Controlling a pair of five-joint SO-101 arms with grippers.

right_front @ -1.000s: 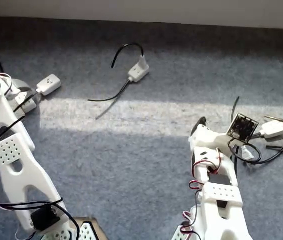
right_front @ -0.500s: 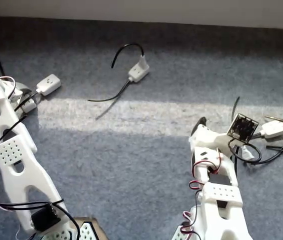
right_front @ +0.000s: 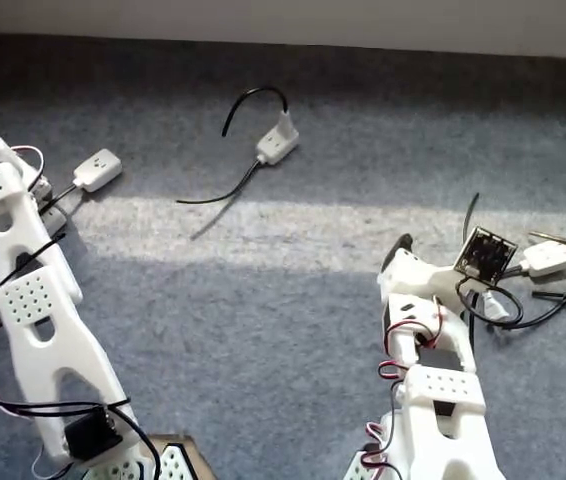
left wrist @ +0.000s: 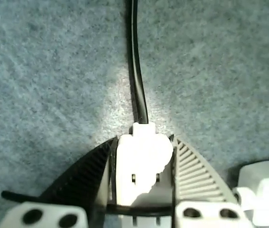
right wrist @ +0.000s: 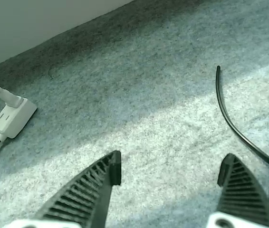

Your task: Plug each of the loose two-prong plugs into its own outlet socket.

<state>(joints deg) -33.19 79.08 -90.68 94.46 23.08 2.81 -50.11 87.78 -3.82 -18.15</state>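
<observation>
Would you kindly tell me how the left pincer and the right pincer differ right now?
The left pincer is shut on a white socket; the right pincer is open and holds nothing. The socket's black cable runs out ahead of the left pincer, while bare grey carpet lies between the right pincer's tips. Both have ribbed fingers over carpet.

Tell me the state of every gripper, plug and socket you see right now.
left gripper: shut on socket
socket in left gripper: held
right gripper: open, empty
middle socket: has a plug in it
other left socket: empty, lying on the carpet
</observation>
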